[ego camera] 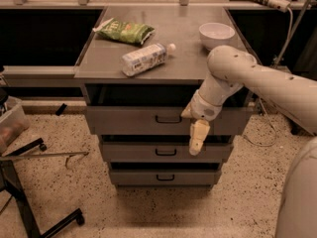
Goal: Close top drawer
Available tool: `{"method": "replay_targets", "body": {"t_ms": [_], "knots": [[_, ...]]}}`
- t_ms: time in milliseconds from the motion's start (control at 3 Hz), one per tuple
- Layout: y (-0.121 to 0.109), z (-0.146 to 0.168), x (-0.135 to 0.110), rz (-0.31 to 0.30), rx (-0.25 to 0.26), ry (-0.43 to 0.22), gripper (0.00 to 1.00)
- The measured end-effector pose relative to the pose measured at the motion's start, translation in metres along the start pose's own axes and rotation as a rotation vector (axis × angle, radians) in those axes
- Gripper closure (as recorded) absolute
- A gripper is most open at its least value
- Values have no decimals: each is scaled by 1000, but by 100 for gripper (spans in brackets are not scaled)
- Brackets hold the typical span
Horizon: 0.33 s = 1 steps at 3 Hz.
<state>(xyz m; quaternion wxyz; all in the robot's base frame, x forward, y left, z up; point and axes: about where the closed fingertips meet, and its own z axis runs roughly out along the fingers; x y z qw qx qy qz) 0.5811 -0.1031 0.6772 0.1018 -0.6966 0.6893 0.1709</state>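
While the cream-coloured arm reaches in from the cabinet's right side, the gripper hangs pointing downward in front of the grey metal cabinet. It sits at the lower edge of the top drawer, overlapping the gap above the middle drawer. The gripper is wide open. It grasps nothing that shows.

The top drawer is the uppermost of three in the cabinet's front, as wide as the cabinet itself. A dark band shows between its flat grey front and the cabinet's top surface. Its small black loop handle sits at the centre of the front, and the gripper is just to the right of that handle, not on it. The bottom drawer lies lowest in the cabinet, with a like handle.

On the cabinet's top lie three things — a green snack bag toward the back left, a white plastic bottle on its side near the middle, and a white bowl at the back right. Left of the cabinet, on the speckled floor, stands a black wheeled base.
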Motion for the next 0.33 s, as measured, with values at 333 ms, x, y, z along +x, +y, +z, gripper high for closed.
{"method": "replay_targets", "body": {"t_ms": [333], "knots": [[-16, -13, -5, 24, 127, 21, 0]]}}
